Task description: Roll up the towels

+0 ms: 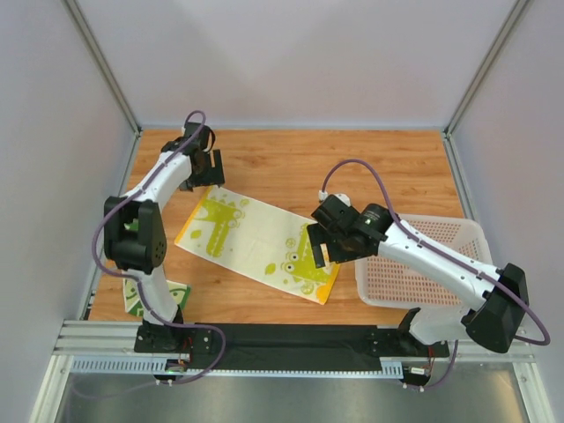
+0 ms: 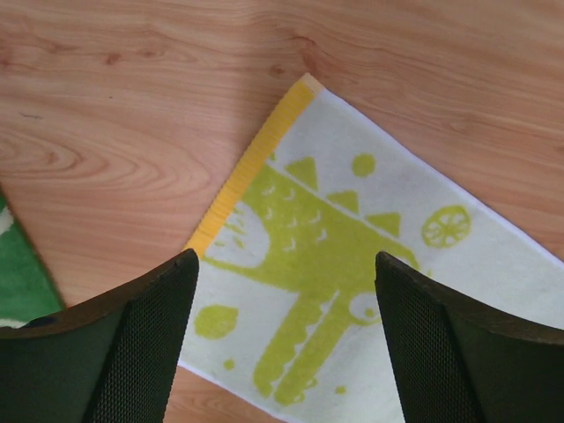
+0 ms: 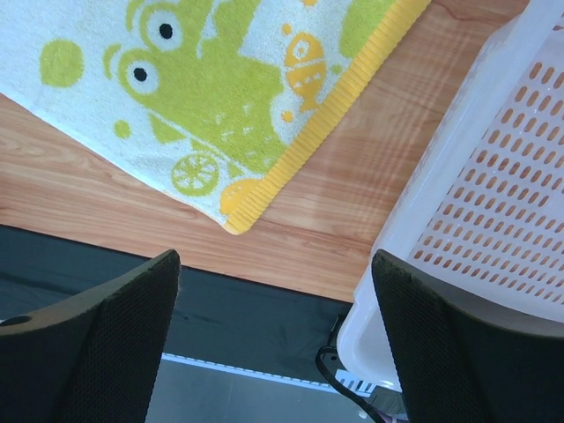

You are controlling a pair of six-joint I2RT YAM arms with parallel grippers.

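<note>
Left wrist view: the left gripper's (image 2: 282, 264) two dark fingers (image 2: 150, 344) stand wide apart with nothing between them, hovering above the far short end of the pale yellow towel (image 2: 352, 264). In the right wrist view the right gripper (image 3: 275, 260) is spread just as wide and holds nothing. Its fingers (image 3: 123, 344) hang over the towel's near corner, right beside the wall of the white perforated basket (image 3: 493, 176).

From above, the basket (image 1: 423, 218) sits at the right side of the wooden table (image 1: 352, 167), and both towels lie outside it. The pale yellow towel (image 1: 256, 238) lies flat and unrolled just left of the basket. Its long axis runs on a slant, from a far end well away from the basket to a near end close beside it. Ribbed yellow bands edge both short ends. The yellow-green prints show a crocodile-like creature, a fish and lemon slices.

The dark green towel (image 1: 132, 301) lies well apart from the basket, at the opposite near corner of the table, partly hidden behind the left arm. One edge of it shows in the left wrist view (image 2: 19, 278).
</note>
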